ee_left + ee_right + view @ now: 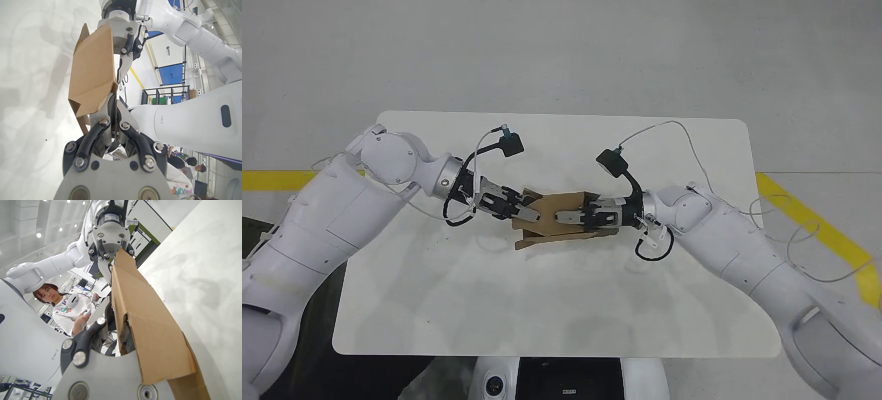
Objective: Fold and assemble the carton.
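Left gripper (525, 212) is pinched narrow on one end flap of the part-flattened brown cardboard carton (557, 216), held over the middle of the white rounded table (692, 300). Right gripper (589, 215) clamps the opposite end, one finger hidden behind card. Gripping both ends probably keeps it steady for opening out the panels.

Brown carton (564, 214), apparently plain; white table (642, 300)

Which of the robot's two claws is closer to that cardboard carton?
Neither, it's a tie. The left gripper is shut on the carton at the end on the robot's left, and the right gripper is shut on the opposite end.
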